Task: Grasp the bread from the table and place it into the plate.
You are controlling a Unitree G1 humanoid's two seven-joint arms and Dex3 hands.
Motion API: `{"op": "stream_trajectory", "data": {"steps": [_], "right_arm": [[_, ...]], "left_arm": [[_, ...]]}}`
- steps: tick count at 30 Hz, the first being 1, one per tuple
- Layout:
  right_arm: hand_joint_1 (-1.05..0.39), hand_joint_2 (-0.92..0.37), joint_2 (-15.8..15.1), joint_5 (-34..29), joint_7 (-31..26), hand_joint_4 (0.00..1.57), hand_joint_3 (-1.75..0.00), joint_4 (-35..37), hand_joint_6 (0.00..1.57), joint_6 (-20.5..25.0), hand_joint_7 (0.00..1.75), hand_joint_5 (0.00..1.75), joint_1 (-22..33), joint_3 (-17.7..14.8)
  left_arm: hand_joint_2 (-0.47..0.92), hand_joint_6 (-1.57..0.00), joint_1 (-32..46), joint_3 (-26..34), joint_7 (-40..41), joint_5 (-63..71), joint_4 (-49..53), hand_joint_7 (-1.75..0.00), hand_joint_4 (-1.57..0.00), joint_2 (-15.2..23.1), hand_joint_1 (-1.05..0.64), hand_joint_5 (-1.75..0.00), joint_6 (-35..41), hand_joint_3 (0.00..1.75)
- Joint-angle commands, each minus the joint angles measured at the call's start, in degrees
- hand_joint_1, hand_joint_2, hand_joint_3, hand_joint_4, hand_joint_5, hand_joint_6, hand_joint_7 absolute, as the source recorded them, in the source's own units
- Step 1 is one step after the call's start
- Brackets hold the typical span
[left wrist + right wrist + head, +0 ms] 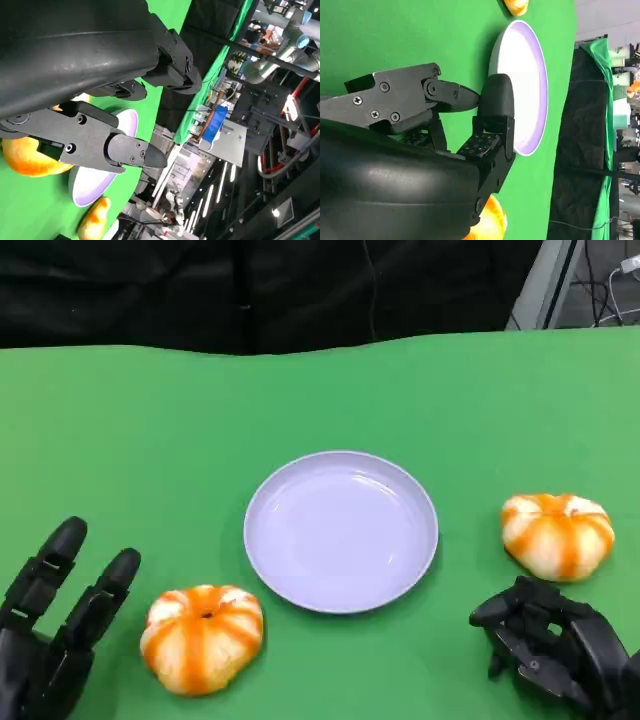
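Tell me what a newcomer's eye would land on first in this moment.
Most striking is the bright green table with an empty lavender plate at its centre. Two orange-striped, pumpkin-shaped breads flank it: the left bread sits near the robot's left hand, the right bread just beyond the right hand. Neither hand holds anything.

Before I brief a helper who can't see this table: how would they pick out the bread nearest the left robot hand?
On the green table, find the lavender plate in the middle. Near its lower-left edge sits a pumpkin-shaped bread, white with orange stripes, beside the left robot hand. The other bread lies right of the plate.
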Motion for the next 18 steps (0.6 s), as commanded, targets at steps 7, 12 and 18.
{"op": "stream_trajectory", "data": {"steps": [7,12,18], "right_arm": [[-0.26,-0.92,-0.7,0.2,-0.2,0.64,-0.46,-1.1,0.73,0.2,1.11,1.75,1.2,-0.3],[-0.26,-0.92,-0.6,0.0,-0.6,0.64,-0.46,-2.0,0.73,0.4,1.11,1.75,1.6,-0.1],[-0.25,-0.92,-0.5,0.3,-0.2,0.65,-0.47,-2.1,0.73,0.2,1.12,1.75,1.6,0.0]], "left_arm": [[0.90,-0.34,3.0,-5.8,6.8,19.8,-3.1,0.00,-0.37,2.9,-0.64,0.00,-20.1,0.07],[0.91,-0.30,5.2,-9.9,14.9,33.6,-7.7,0.00,-0.34,6.2,-0.70,0.00,-27.3,0.03],[0.92,-0.31,7.8,-13.8,23.1,45.5,-14.7,0.00,-0.31,10.2,-0.74,0.00,-25.7,0.05]]}}
